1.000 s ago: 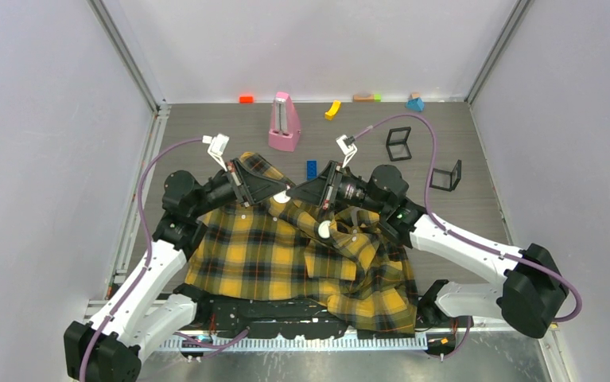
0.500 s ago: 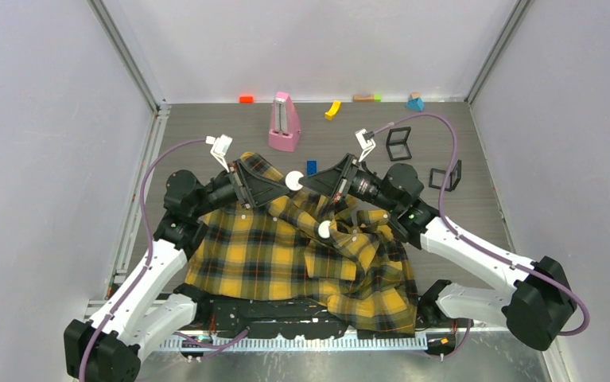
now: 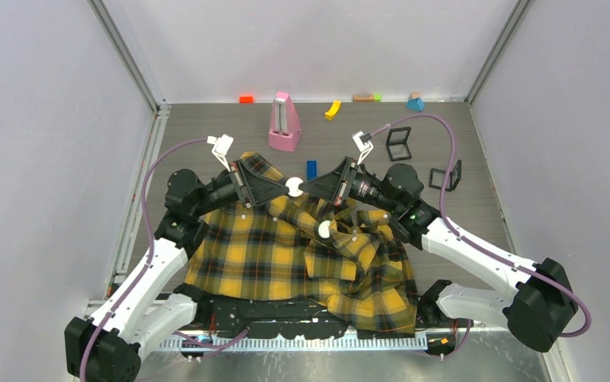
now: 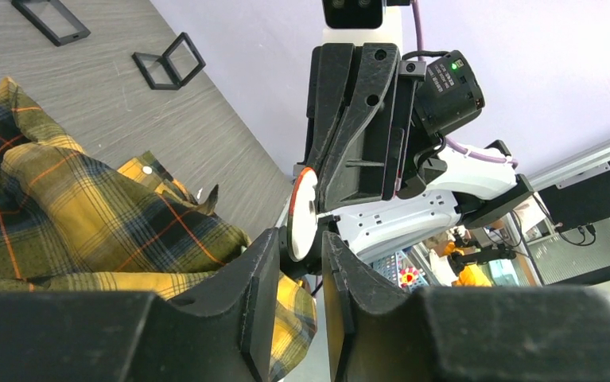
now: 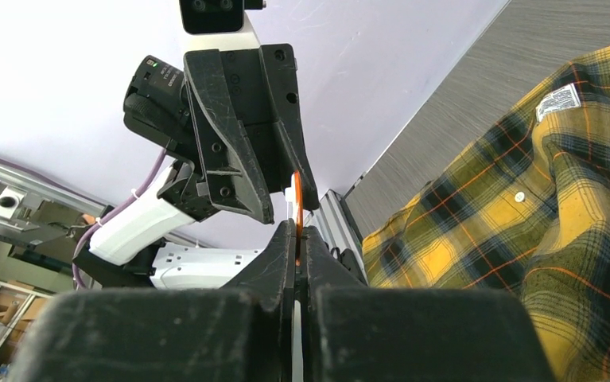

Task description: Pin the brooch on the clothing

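You had both grippers meeting tip to tip over the far edge of the shirt, with the brooch between them. It was held up in the air, clear of the cloth.

Your right gripper had its fingers pressed together on the brooch, which showed edge-on in the right wrist view as a thin orange line.

Your left gripper had its fingers a little apart with the brooch's lower edge in the gap. I could not tell whether the pads touched it.

The shirt lay crumpled on the table between the two arms, its near hem over the arm bases. A small white round piece sat on its folds just below the right gripper.

Beyond the shirt stood a pink block, a blue brick and two black frames.
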Robot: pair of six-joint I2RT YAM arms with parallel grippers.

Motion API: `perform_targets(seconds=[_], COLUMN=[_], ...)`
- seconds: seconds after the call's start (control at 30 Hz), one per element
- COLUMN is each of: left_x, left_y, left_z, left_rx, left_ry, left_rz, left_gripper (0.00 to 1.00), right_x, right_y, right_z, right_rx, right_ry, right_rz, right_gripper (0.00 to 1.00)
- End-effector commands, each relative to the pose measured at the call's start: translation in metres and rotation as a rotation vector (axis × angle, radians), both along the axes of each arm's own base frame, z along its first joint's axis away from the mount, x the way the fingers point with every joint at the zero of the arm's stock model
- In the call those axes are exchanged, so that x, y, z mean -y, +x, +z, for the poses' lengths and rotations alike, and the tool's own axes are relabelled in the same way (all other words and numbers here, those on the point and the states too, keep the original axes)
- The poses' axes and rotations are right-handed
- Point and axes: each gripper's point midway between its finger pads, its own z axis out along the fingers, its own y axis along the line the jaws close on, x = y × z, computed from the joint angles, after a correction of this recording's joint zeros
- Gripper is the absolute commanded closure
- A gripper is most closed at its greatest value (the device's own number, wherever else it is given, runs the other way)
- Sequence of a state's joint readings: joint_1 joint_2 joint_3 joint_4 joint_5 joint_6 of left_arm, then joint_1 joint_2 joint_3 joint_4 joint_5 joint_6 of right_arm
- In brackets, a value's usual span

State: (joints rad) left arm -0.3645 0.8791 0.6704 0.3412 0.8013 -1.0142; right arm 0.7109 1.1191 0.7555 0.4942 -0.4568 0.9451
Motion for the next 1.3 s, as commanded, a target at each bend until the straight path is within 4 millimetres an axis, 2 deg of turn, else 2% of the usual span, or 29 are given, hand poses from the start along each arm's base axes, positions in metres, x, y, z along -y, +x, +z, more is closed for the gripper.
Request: perform_targets(seconds=[0.0, 0.2, 0.27, 0.4, 0.47, 0.53, 0.8, 0.9, 1.27], left_x=[0.001, 0.002, 0.002, 0.002, 0.002, 0.002, 0.002, 0.002, 0.002], left_y=[-0.004, -0.004, -0.005, -0.007, -0.007, -0.008, -0.011, -0.011, -0.013], left_z=[0.009, 0.008, 0.008, 0.010, 0.010, 0.011, 0.013, 0.014, 0.015], left_rx=[0.045, 0.039, 0.041, 0.052, 0.054, 0.058, 0.067, 0.069, 0.073], left_ry=[-0.014, -0.012, -0.011, -0.014, -0.016, -0.019, -0.033, -0.037, -0.038], left_rz=[-0.022, -0.029, -0.033, -0.041, -0.042, -0.042, -0.053, -0.055, -0.062], left_gripper=[0.72, 0.74, 0.78, 0.99, 1.00, 1.00, 1.00, 1.00, 1.00], right_x=[0.000, -0.003, -0.003, -0.005, -0.006, -0.006, -0.007, -0.007, -0.013], right_y=[-0.005, -0.006, -0.006, -0.007, -0.008, -0.009, -0.012, -0.012, -0.004], right_z=[0.031, 0.032, 0.032, 0.031, 0.031, 0.032, 0.037, 0.036, 0.025], right_rx=[0.082, 0.083, 0.081, 0.076, 0.073, 0.071, 0.068, 0.064, 0.040], right_ry=[0.056, 0.068, 0.070, 0.068, 0.072, 0.081, 0.120, 0.120, 0.080], right_rz=[0.028, 0.048, 0.052, 0.066, 0.074, 0.082, 0.105, 0.108, 0.098], right_gripper=[0.99, 0.99, 0.99, 0.99, 0.92, 0.81, 0.72, 0.73, 0.86])
